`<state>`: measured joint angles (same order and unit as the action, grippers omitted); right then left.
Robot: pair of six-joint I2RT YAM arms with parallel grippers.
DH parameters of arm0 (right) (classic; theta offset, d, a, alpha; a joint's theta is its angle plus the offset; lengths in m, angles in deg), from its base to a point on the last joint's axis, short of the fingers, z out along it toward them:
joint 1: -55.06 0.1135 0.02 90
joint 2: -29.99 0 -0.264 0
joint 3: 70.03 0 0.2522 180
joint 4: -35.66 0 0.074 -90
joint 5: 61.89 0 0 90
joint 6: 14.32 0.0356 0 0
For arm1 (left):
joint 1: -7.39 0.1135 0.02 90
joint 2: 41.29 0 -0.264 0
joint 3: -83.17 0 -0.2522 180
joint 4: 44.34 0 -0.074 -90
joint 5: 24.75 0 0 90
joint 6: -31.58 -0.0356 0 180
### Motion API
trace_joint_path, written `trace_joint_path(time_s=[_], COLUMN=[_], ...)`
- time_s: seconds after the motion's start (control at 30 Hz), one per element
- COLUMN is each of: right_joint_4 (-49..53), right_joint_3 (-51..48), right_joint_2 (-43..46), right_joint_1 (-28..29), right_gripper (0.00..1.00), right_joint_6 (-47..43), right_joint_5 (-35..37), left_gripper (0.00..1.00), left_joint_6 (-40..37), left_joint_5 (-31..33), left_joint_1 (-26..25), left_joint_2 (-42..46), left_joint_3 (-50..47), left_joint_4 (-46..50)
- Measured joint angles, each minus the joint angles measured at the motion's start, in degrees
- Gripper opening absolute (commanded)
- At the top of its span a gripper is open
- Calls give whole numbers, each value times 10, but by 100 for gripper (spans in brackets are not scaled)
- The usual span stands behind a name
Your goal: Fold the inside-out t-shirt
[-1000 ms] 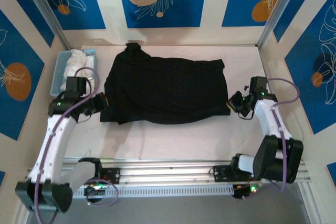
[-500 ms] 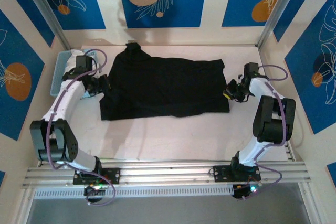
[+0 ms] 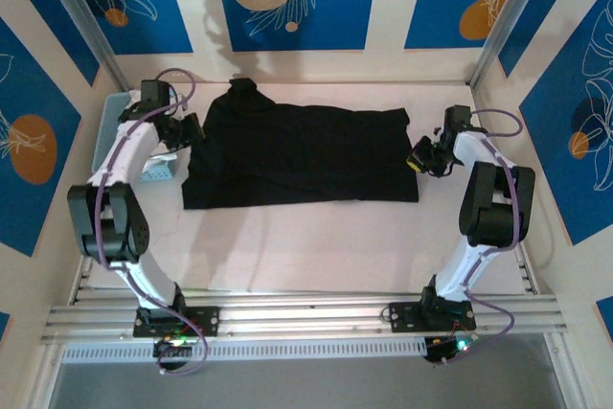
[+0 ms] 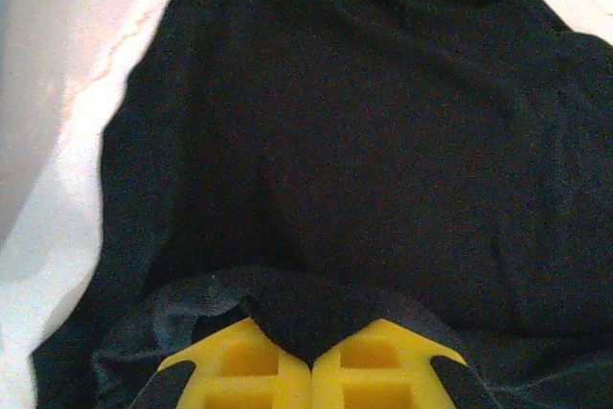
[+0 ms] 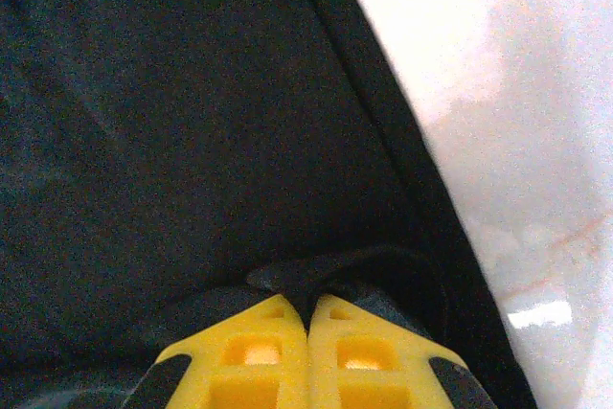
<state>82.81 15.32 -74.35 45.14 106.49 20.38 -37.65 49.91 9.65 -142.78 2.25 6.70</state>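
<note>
- One plain black cloth t-shirt (image 3: 302,155) lies spread mid-table.
- Two claws: left gripper (image 3: 190,131) pinches its left edge, right gripper (image 3: 419,162) its right edge.
- One blue plastic basket (image 3: 102,139) sits far left.

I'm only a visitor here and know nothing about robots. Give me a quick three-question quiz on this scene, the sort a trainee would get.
1. True or false: the left gripper is open and hangs clear of the black t-shirt.
2. Where does the blue basket sit? A) at the far left of the table; B) on top of the black t-shirt; C) beside the right gripper.
3. Fill in: the right gripper is shut on the ____.

Key: 1 false, it is shut on the shirt's left edge. 2 A. 3 black t-shirt, at its right edge.
</note>
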Motion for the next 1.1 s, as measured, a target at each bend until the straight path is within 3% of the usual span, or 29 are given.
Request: trace_joint_path(time_s=[0.17,0.27,0.37,0.47,0.53,0.7,0.83,0.93,1.1], right_joint_4=[-7,-7,-4,-6,-10,-11,-8,6,28], right_joint_3=[27,65,98,102,84,0,-35,-37,-39], right_joint_2=[-42,-73,-84,-71,-49,42,47,17,-26], right_joint_1=[3,6,6,10,17,75,110,100,73], right_gripper=[13,22,27,32,33,34,34,34,34], right_joint_6=[2,-2,-9,-18,-25,-30,-30,-33,-35], right_joint_5=[2,14,29,51,67,70,44,42,47], left_gripper=[15,27,32,43,48,56,56,56,54], left_joint_6=[35,51,60,56,57,99,137,148,149], left_joint_5=[-30,-33,-33,-24,-20,-28,-48,-66,-83], left_joint_1=[0,0,0,0,0,-2,-5,-6,-7], left_joint_2=[-112,-188,-255,-274,-252,-47,88,117,93], left_joint_3=[76,150,233,257,224,-74,-233,-297,-370], left_joint_4=[-30,-45,-47,-41,-54,-167,-247,-293,-329])
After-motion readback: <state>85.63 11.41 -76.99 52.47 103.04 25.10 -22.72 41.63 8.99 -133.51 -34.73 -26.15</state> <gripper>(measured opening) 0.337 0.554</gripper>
